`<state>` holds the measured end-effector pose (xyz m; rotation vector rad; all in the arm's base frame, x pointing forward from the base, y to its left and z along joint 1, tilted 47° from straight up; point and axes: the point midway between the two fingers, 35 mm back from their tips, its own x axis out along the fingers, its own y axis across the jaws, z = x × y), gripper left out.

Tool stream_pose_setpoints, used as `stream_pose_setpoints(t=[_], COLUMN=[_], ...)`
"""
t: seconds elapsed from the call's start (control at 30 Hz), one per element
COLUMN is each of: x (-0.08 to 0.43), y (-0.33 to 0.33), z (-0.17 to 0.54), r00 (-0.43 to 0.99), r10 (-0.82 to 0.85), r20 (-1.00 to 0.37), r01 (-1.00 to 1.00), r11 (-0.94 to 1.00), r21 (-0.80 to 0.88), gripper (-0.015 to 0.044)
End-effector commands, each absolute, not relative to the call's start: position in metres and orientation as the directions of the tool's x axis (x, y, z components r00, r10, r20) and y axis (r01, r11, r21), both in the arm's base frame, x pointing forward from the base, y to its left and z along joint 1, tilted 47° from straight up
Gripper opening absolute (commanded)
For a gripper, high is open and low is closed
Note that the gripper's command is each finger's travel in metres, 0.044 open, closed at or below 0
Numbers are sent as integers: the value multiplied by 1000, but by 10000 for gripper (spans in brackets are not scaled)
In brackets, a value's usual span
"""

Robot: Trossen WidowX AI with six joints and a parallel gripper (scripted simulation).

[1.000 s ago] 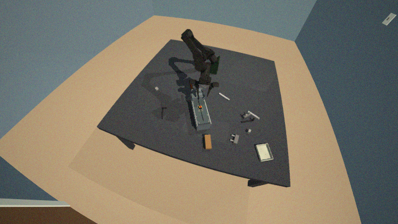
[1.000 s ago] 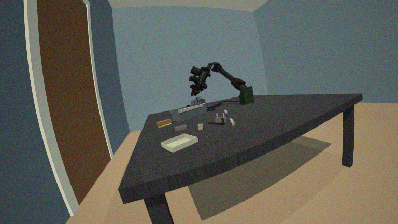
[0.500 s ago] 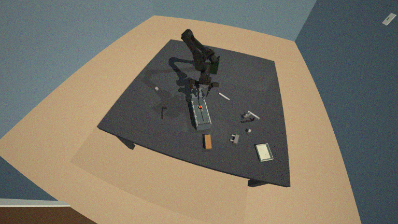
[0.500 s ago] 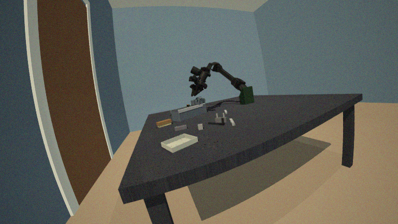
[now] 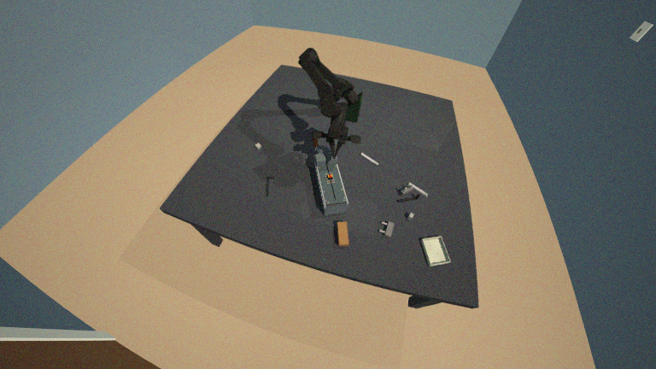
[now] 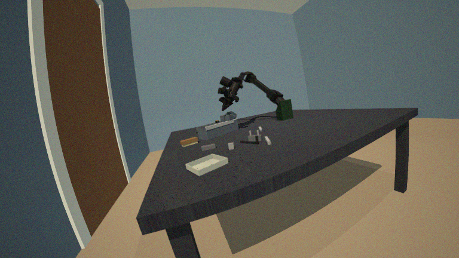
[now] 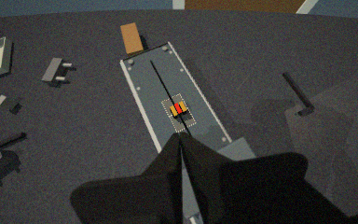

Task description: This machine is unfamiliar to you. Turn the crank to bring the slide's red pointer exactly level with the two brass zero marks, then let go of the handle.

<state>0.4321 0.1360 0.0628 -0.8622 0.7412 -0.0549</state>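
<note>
The slide machine [image 5: 339,186] [image 6: 218,132] [image 7: 149,100] is a long grey-blue box with pale rails and a dark centre slot. Its red pointer [image 7: 178,108] sits between two brass marks and looks about level with them in the wrist view; a tiny offset cannot be ruled out. My gripper [image 5: 334,155] [image 6: 223,109] [image 7: 179,137] is shut and empty, above the machine's end nearest the arm. A grey rounded part [image 6: 230,116] stands at that end below the fingertips. The crank handle is not clearly seen; the fingers cover much of that end in the wrist view.
An orange block [image 5: 342,234] [image 6: 189,141] [image 7: 131,38] lies beyond the machine's far end. A grey two-pegged block [image 5: 389,228] [image 7: 52,69], a white bar [image 5: 370,158] [image 6: 268,140] and a cream tray [image 6: 199,172] lie to one side. A black L-shaped piece [image 5: 267,186] [image 7: 296,90] lies on the other.
</note>
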Motion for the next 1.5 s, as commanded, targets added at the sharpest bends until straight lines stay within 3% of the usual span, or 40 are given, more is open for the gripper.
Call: stream_pose_setpoints(t=[0.0,0.3,0.87,0.9,1.47], x=[432,432,432,432,432], y=[136,136,136,136,136], z=[63,63,63,63,63], r00=[752,752,752,752,752], r10=[-330,-330,-330,-330,-330], r20=[-570,-570,-570,-570,-570], r01=[-243,-243,-243,-243,-243], r11=[665,665,665,665,665], r21=[-706,-706,-706,-706,-706], gripper=[0,0,440,440,0])
